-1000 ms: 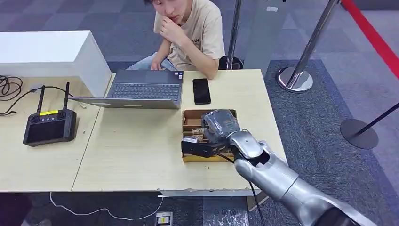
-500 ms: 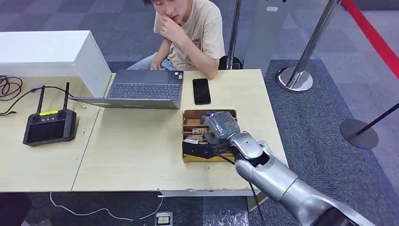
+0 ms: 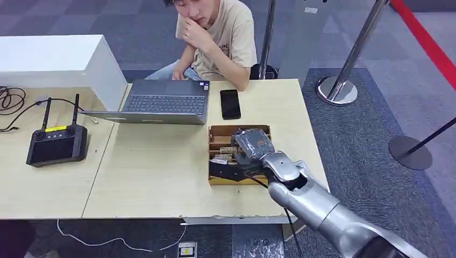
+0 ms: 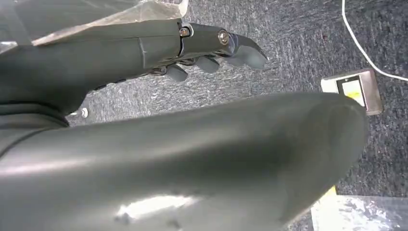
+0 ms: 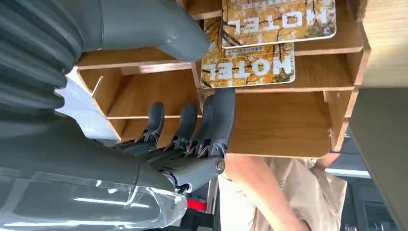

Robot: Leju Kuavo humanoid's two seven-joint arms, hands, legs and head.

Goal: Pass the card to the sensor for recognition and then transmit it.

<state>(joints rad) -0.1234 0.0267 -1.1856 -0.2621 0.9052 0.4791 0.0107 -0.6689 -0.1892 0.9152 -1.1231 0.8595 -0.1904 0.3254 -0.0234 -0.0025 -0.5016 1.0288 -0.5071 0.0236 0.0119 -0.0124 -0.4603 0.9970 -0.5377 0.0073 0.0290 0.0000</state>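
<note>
two thin, stiff, likely slick hotel cards (image 5: 248, 72) lie slotted; right hand (image 5: 192, 139), fingers apart and empty, should pinch an exposed edge.

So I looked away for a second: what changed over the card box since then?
The right hand has eased slightly down and toward the robot over the wooden card box, its fingers reaching beside the hotel cards; nothing is gripped yet. The laptop, phone and person stayed put.
</note>
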